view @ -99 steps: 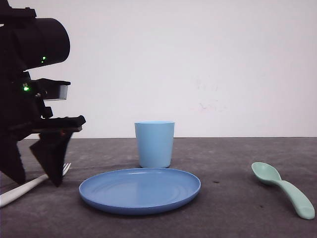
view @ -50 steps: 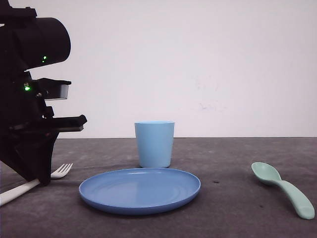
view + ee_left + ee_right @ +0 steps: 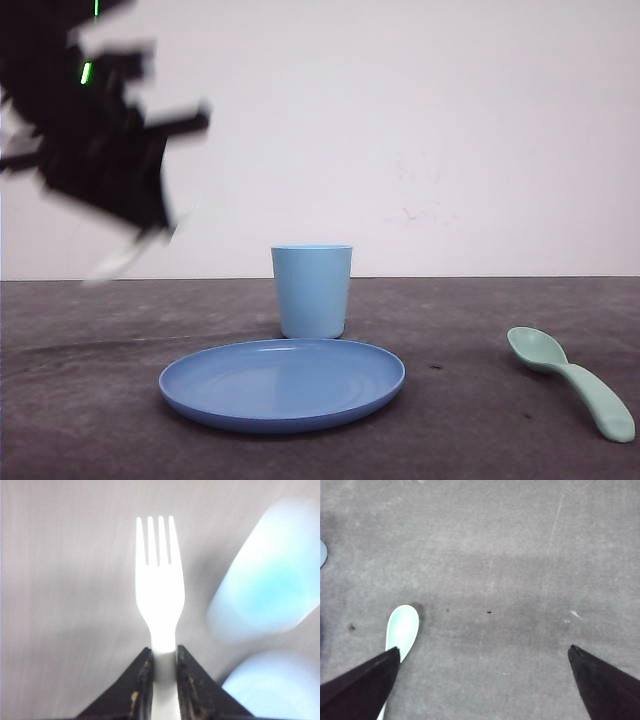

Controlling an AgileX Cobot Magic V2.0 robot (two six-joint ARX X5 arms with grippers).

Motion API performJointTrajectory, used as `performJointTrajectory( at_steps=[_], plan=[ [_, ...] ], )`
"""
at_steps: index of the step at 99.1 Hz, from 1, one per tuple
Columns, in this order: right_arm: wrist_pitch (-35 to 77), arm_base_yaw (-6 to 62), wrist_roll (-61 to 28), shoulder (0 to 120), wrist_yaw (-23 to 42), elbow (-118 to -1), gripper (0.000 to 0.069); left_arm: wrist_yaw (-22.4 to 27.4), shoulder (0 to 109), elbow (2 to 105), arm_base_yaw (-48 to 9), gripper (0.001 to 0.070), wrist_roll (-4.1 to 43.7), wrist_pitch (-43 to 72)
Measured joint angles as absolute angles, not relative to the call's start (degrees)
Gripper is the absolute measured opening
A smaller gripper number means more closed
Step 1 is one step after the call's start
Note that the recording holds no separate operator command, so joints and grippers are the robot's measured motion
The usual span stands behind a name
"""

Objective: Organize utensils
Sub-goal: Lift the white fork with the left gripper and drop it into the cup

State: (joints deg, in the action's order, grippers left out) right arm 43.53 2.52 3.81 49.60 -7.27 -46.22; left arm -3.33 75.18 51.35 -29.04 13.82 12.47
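Note:
The white fork [image 3: 159,590] has its handle pinched between the jaws of my left gripper [image 3: 164,652], tines pointing away. In the front view that gripper [image 3: 150,222] is a dark blur high at the left, well above the table, with the fork [image 3: 118,262] a pale streak under it. The mint-green spoon [image 3: 570,380] lies on the table at the far right. My right gripper [image 3: 484,652] hangs wide open above the table, and the spoon's bowl [image 3: 402,627] shows just beside one of its fingers.
A light blue cup [image 3: 312,290] stands upright mid-table, behind a round blue plate [image 3: 282,383]. Both show blurred in the left wrist view, the cup [image 3: 270,580] and the plate [image 3: 272,685]. Bare grey table lies between the plate and the spoon.
My left gripper shut on the fork lying at the table's left and has swung quickly upward with it. The spoon, cup and plate have not moved.

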Motion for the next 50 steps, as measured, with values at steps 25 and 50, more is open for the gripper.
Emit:
performJointTrajectory(
  at_steps=[25, 50],
  plan=[
    [43.57, 2.52, 3.81, 49.63, -7.29, -46.22, 0.0679, 4.51, 73.80, 51.62, -30.89, 0.0044, 13.10, -9.82],
    [43.66, 2.52, 3.84, 49.63, -7.29, -46.22, 0.0679, 4.71, 81.73, 51.62, -33.08, 0.0044, 10.11, -26.70]
  ],
)
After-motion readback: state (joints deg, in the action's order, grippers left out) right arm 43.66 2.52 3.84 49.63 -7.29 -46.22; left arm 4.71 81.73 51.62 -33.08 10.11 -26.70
